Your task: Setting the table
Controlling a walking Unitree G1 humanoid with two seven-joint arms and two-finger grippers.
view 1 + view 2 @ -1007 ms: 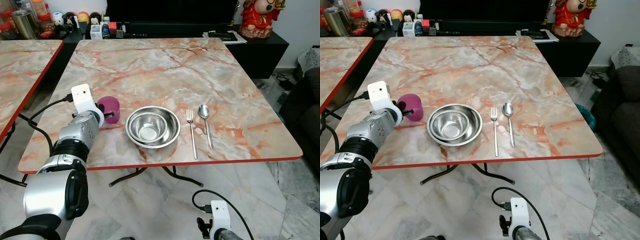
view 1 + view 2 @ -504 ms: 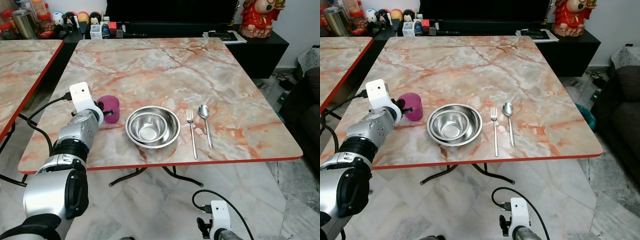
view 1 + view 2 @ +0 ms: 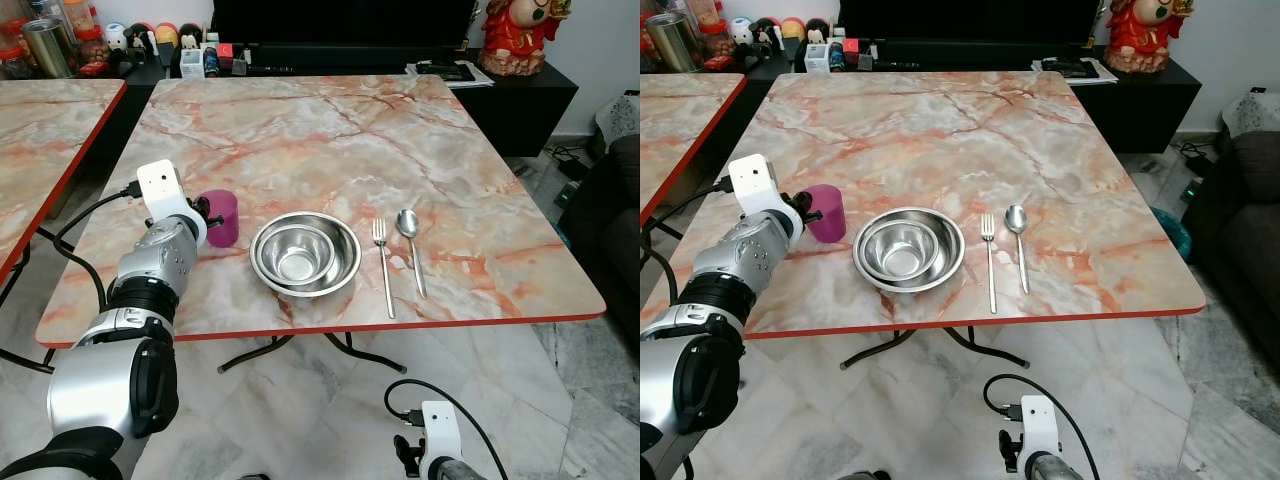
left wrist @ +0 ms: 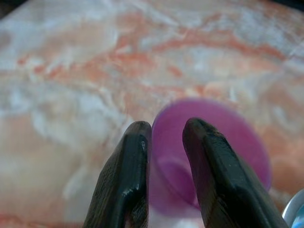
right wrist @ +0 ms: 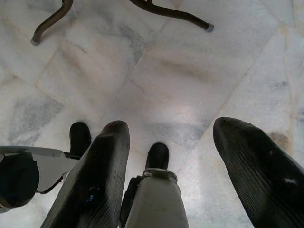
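Currently the small magenta plastic cup (image 3: 222, 218) stands upright on the marble-patterned worktop with a red edge (image 3: 330, 140), near the worktop's left front area and just to the left of the bowls. The left end effector (image 4: 166, 161) is at the cup: in the left wrist view its two black fingers (image 4: 126, 180) are apart in front of the cup, not gripping its rim. The silver left arm (image 3: 150, 290) reaches up from the lower left to the cup's left side.

Just right of the cup sit two nested stainless-steel bowls (image 3: 304, 253), the smaller one inside the larger. To the right of the bowls a stainless-steel fork (image 3: 383, 262) lies with its tines pointing away from the robot, and a stainless-steel spoon (image 3: 411, 246) lies just beside it on the right, parallel, bowl end away from the robot. Fork and spoon are apart from each other and from the bowls.

The right end effector (image 5: 175, 175) hangs low beside the robot, its fingers spread wide above the pale marble floor (image 5: 190, 71). The worktop's dark metal legs (image 5: 166, 12) show in the right wrist view.

A second marble worktop (image 3: 45, 150) stands at the far left.
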